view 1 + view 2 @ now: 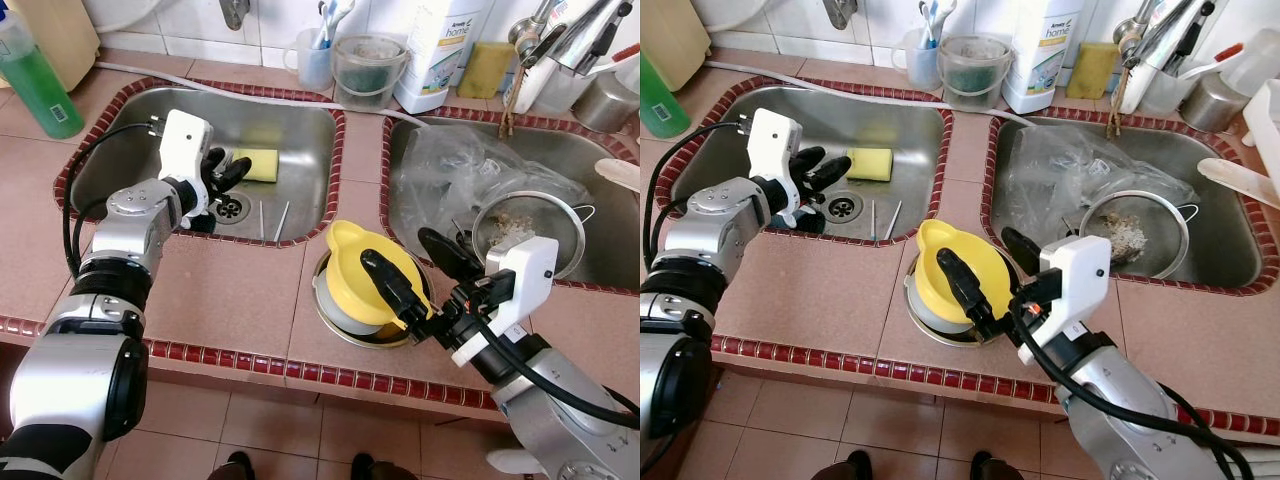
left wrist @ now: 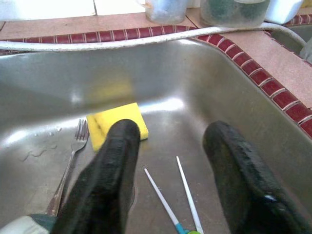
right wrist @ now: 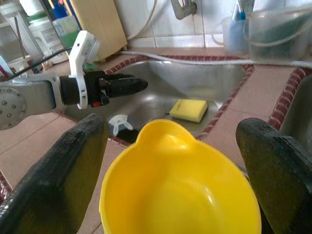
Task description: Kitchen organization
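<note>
- Countertop [image 1: 230, 300]: pinkish tile with a dark red border strip, carrying two steel basins side by side.
- Left sink [image 1: 300, 130]: a yellow sponge [image 1: 258, 164] is lying flat on the far part of its floor; a fork [image 2: 68, 163] and two thin white sticks [image 2: 180, 195] are lying near the drain [image 1: 229, 208].
- Right sink [image 1: 600, 170]: crumpled clear plastic [image 1: 460, 165] is sitting at its left side, a metal strainer [image 1: 520, 228] with pale residue at its near side.
- Yellow bowl [image 1: 372, 275]: sitting tilted on a round metal dish [image 1: 335, 318] on the near counter, between the two sinks.
- Right gripper [image 1: 422, 272]: reaching in from the near right, fingers spread wide; one finger is lying across the bowl's rim, the other just to its right. Nothing clamped; I cannot tell whether it is touching the bowl.
- Left gripper [image 1: 226, 170]: hovering inside the left sink above the drain, fingers parted and holding nothing, sponge just beyond the tips.
- Far ledge: a green bottle [image 1: 38, 90] at left, a white detergent bottle [image 1: 440, 50], a cup of toothbrushes [image 1: 318, 55], a clear tub [image 1: 368, 70].
</note>
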Available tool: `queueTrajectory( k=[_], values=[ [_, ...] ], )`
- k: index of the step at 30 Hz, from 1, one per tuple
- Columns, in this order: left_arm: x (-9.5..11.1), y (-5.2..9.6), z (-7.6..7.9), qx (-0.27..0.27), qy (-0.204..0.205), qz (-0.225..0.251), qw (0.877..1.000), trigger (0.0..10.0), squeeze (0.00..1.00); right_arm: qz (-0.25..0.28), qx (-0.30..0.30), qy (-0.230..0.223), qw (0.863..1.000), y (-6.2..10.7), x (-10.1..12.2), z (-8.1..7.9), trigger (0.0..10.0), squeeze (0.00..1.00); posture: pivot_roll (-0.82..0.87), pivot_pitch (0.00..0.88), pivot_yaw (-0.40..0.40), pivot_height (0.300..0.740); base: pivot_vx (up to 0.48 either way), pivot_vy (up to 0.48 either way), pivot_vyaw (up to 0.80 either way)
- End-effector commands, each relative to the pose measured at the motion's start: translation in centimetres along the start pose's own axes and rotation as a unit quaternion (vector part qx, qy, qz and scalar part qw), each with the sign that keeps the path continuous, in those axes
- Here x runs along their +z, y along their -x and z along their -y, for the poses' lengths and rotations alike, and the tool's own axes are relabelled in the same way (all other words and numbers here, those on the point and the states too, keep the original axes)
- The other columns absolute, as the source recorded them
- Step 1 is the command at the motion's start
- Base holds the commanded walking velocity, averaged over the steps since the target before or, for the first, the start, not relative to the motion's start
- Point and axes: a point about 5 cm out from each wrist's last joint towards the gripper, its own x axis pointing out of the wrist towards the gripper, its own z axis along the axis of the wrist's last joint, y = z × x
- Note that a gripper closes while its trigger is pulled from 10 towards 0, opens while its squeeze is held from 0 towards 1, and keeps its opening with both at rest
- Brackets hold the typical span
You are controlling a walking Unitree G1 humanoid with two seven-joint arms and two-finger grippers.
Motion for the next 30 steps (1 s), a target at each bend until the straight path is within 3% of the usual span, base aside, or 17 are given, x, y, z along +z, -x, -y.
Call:
queueTrajectory(
  k=[1,3,4,5,6,7,8,10,11,13,14,15,17,18,25,30],
  values=[
    [0.9,0.2,-0.5,0.003,-0.002,0.014,1.000,10.0,1.00,0.007,0.000,0.005,1.000,0.0,0.2,0.1,10.0,0.00,-0.20,0.220,0.001,0.740,0.000,0.000,0.00],
    [1.5,0.4,-0.6,0.000,0.000,0.026,1.000,10.0,1.00,0.013,0.000,0.010,1.000,-0.3,0.3,0.4,10.0,0.00,-0.20,0.208,0.003,0.740,0.000,0.000,0.00],
    [1.6,0.5,-0.6,-0.001,-0.001,0.028,1.000,10.0,0.84,0.014,0.001,0.011,1.000,-0.4,0.4,0.5,10.0,0.00,-0.19,0.202,0.003,0.740,0.000,0.000,0.00],
    [1.8,0.6,-0.6,-0.004,0.002,0.035,0.999,10.0,0.79,0.016,0.002,0.012,1.000,-0.6,0.4,0.6,10.0,0.00,-0.19,0.191,0.004,0.740,0.000,0.000,0.00],
    [1.9,0.7,-0.5,-0.007,0.007,0.038,0.999,10.0,0.61,0.017,0.003,0.014,1.000,-0.7,0.4,0.6,10.0,0.00,-0.19,0.191,0.004,0.740,0.000,0.000,0.00],
    [1.9,0.7,-0.5,-0.007,0.007,0.038,0.999,10.0,0.61,0.017,0.003,0.014,1.000,-0.7,0.4,0.6,10.0,0.00,-0.19,0.191,0.004,0.740,0.000,0.000,0.00],
    [1.8,0.9,-0.2,-0.015,0.014,0.043,0.999,10.0,0.53,0.018,0.004,0.015,1.000,-0.9,0.4,0.7,10.0,0.00,-0.18,0.179,0.006,0.740,0.000,0.000,0.00],
    [1.6,1.3,0.2,-0.025,0.010,0.044,0.999,10.0,0.50,0.017,0.003,0.016,1.000,-0.9,0.2,0.8,10.0,0.00,-0.18,0.168,0.005,0.740,0.000,0.000,0.00],
    [1.2,1.7,0.7,-0.035,0.013,0.046,0.998,10.0,0.43,0.014,0.000,0.017,1.000,-0.9,0.0,1.1,10.0,0.00,-0.17,0.155,0.005,0.740,0.000,0.000,0.00],
    [0.8,2.1,1.3,-0.046,0.014,0.046,0.998,10.0,0.41,0.011,-0.003,0.019,1.000,-0.8,-0.3,1.4,10.0,0.00,-0.17,0.148,0.004,0.740,0.000,0.000,0.00],
    [0.7,2.3,1.7,-0.054,0.011,0.046,0.997,10.0,0.33,0.010,-0.005,0.020,1.000,-0.8,-0.4,1.6,10.0,0.00,-0.17,0.136,0.003,0.740,0.000,0.000,0.00],
    [0.4,2.7,2.4,-0.069,0.002,0.049,0.996,10.0,0.13,0.007,-0.009,0.022,1.000,-0.7,-0.6,1.9,10.0,0.00,-0.17,0.126,0.003,0.740,0.000,0.000,0.00],
    [0.3,2.9,2.6,-0.075,-0.003,0.051,0.996,10.0,0.13,0.006,-0.011,0.024,1.000,-0.7,-0.7,2.0,10.0,0.00,-0.17,0.122,0.003,0.740,0.000,0.000,0.00],
    [0.3,3.1,2.9,-0.080,-0.003,0.052,0.995,10.0,0.00,0.006,-0.012,0.026,1.000,-0.6,-0.8,2.2,10.0,0.00,-0.17,0.113,0.001,0.740,0.000,0.000,0.00],
    [0.1,4.4,4.7,-0.105,-0.033,0.069,0.992,10.0,0.00,0.004,-0.018,0.050,0.999,-0.7,-0.9,3.5,10.0,0.00,-0.17,0.063,-0.005,0.740,0.000,0.000,0.00],
    [0.5,5.2,5.4,-0.112,-0.014,0.079,0.990,10.0,0.00,0.002,-0.028,0.067,0.997,-0.6,-1.2,4.5,10.0,0.00,-0.17,0.036,-0.007,0.740,0.000,0.000,0.00]
  ],
)
